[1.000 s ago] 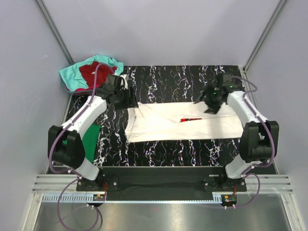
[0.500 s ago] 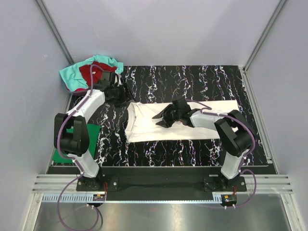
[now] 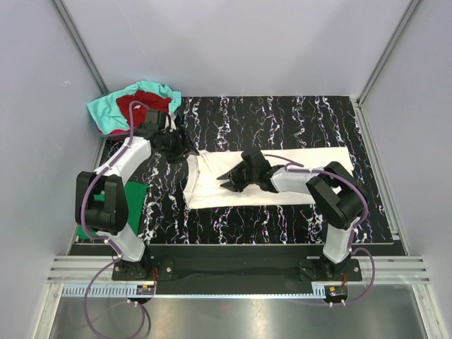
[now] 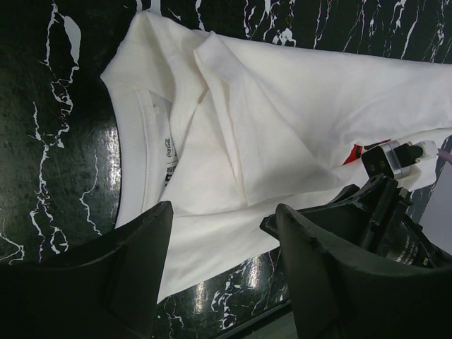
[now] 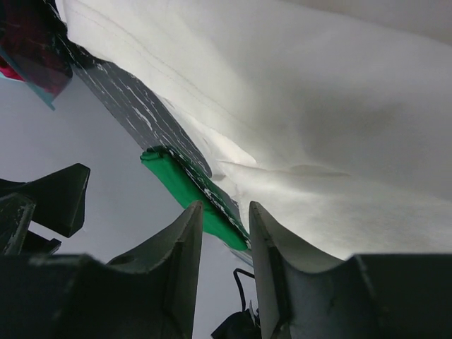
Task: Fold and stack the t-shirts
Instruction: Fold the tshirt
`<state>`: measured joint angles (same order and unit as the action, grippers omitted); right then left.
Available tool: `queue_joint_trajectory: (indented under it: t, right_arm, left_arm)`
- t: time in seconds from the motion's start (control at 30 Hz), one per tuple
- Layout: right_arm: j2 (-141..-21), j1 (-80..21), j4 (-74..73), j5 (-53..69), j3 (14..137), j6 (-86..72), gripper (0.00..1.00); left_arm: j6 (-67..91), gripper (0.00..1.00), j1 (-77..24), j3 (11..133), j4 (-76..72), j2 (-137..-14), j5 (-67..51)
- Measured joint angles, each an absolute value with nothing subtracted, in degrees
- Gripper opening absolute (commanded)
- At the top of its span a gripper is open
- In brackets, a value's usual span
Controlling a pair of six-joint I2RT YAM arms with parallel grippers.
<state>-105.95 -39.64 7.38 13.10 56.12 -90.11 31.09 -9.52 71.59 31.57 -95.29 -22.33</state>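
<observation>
White cloth was seen spread across the middle of the black marbled table: the white t-shirt was laid flat as a long strip running from left to right, with its collar at the left end. In the left wrist view the shirt was shown folded over itself, 1 sleeve turned in across the chest, a neck label exposed inside the collar and a sliver of the red print left visible at the fold's edge.

The left gripper was held over the collar end. Its jaws were spread wide above the cloth, and nothing was held between them.

The right gripper was stretched low across the shirt's middle, pointed toward the left. From its own camera the 2 fingers were seen parted by a narrow gap with no cloth in it, while the white fabric lay just beside them.

The green t-shirt was found at the table's left edge, partly hidden by the left arm, and was also caught past the right fingers. At the far left corner the dark red t-shirt was heaped on the teal t-shirt.
</observation>
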Motion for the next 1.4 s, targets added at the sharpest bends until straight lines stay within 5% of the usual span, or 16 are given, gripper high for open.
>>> queue_joint_trajectory:
  t: [0.93,1.4]
  right_arm:
    - [-110.67,-39.9,3.16,9.89,58.94,-90.78,0.42]
    - [-110.78,-39.68,0.23,9.04,59.94,-89.52,0.27]
  left_arm:
    - [29.82,0.65,-6.0,70.48,31.38,-95.22,-26.72]
    - [29.85,0.65,-5.82,69.58,30.92,-94.78,-27.31]
